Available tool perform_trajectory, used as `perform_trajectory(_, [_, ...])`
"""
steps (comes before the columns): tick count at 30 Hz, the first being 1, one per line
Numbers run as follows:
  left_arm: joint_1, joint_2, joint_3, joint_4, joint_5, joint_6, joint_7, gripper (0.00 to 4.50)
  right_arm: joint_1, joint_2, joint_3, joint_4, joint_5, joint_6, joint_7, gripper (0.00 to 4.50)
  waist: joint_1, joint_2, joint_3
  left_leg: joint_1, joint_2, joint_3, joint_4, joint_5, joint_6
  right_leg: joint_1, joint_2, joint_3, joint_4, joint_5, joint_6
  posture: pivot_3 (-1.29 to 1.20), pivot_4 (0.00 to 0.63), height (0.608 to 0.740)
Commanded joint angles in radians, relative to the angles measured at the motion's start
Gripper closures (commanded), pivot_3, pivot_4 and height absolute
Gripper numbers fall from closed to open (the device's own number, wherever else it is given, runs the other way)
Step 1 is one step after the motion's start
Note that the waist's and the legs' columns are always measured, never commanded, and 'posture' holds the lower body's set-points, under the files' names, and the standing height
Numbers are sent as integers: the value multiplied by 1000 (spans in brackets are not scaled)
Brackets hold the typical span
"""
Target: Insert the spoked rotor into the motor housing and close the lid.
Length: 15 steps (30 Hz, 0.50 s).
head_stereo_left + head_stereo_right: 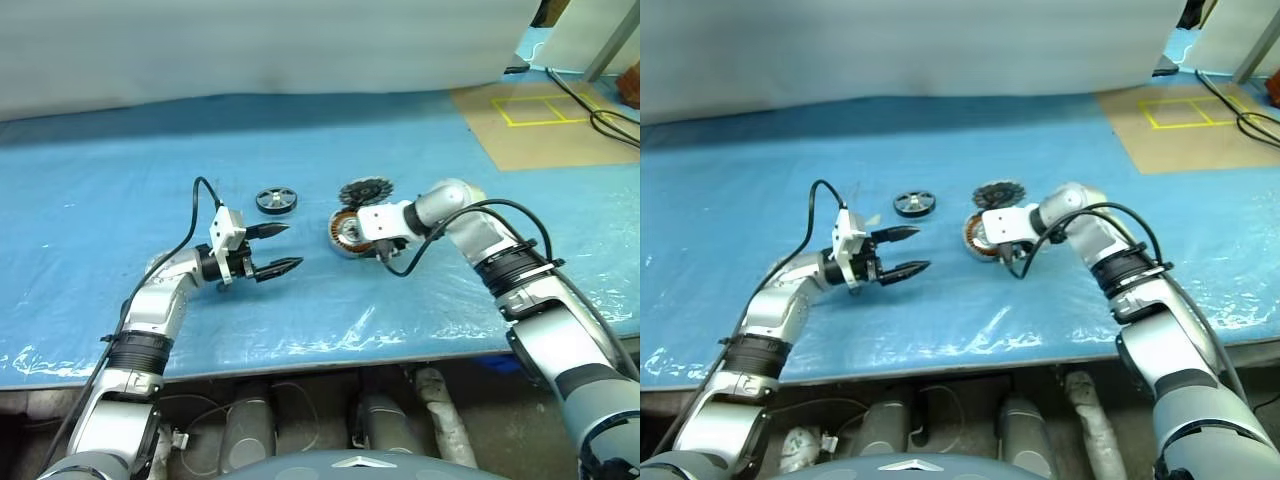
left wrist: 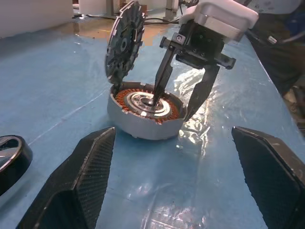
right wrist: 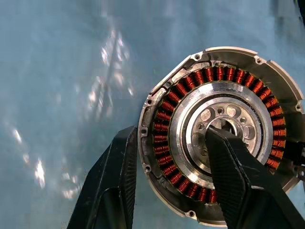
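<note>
Centrally on the blue sheet, the motor housing is seen, copper windings up, with the lid propped on edge against its far rim. The right gripper is set astride the housing's wall, one finger in the hub, one outside. Further left, the spoked rotor lies flat. Nearer, the left gripper is held with fingers spread, nothing between them.
</note>
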Motion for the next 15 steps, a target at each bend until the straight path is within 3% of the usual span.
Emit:
perform_trajectory(1, [18,40,36,-47,-17,8,-1,383,-17,34,2,-91,54,36,42,2617,1,0,0,-4,0,0,0,0,0,-3,0,0,0,0,0,0,150,740])
perform_trajectory(8, [58,82,48,-89,-17,20,11,383,11,47,23,-226,121,193,149,2617,12,-3,2,-10,0,0,2,0,0,-7,0,-2,0,0,0,0,150,740])
perform_trajectory(15, [77,84,46,-121,-18,40,34,383,38,35,66,-280,106,189,151,2617,26,-3,2,-7,0,0,2,0,0,-5,0,-1,1,0,0,0,150,740])
